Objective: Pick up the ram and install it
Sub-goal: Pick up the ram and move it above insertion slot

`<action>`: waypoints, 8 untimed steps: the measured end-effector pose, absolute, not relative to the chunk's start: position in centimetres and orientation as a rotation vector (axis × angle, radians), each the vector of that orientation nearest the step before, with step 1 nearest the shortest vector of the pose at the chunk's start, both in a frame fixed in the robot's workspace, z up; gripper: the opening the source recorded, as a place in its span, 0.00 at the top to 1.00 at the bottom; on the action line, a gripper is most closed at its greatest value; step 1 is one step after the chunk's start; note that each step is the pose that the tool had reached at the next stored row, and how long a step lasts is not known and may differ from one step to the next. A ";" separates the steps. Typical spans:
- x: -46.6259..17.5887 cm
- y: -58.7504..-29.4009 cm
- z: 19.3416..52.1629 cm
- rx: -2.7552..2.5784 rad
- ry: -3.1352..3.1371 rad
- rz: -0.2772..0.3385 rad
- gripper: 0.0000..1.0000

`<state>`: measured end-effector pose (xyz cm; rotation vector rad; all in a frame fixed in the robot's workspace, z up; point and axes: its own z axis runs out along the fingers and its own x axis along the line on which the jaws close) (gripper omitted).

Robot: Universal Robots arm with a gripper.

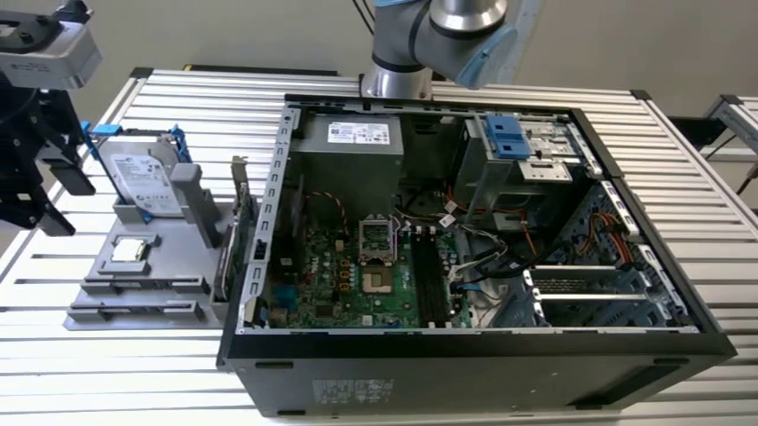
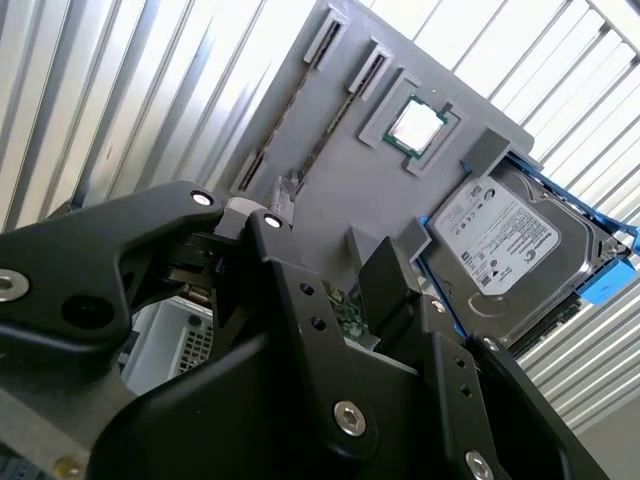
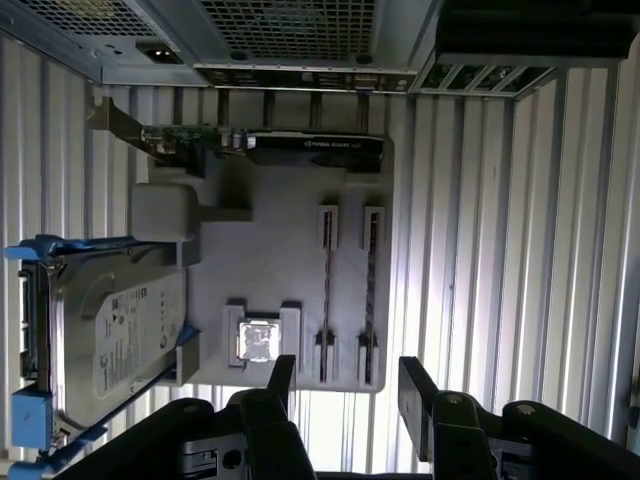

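Two ram sticks stand on edge in the slots of a grey holder on the table, at the exterior view's left of the open computer case. They show as thin dark strips: ram, ram. My gripper is open and holds nothing. In the exterior view my gripper hangs raised above the table, off the holder's left side, apart from the sticks. In the second wrist view its black fingers cover the foreground. The black motherboard slots lie inside the case.
The holder also carries a silver hard drive with blue rails, a processor chip and a bracketed expansion card beside the case wall. Cables and drive cages crowd the case's right half. The table is slatted aluminium.
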<state>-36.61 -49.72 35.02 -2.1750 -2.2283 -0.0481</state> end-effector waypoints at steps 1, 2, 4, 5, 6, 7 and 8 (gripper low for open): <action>-36.6 -49.7 34.9 -2.175 -2.228 -0.048 0.00; -36.6 -49.7 34.9 -2.175 -2.228 -0.048 0.00; -36.6 -49.7 34.7 -2.175 -2.228 -0.048 0.00; -36.6 -49.7 34.6 -2.175 -2.228 -0.048 0.00; -36.6 -49.7 34.5 -2.175 -2.228 -0.048 0.00; -36.6 -49.7 34.4 -2.175 -2.228 -0.048 0.00; -36.6 -49.7 34.4 -2.175 -2.228 -0.048 0.00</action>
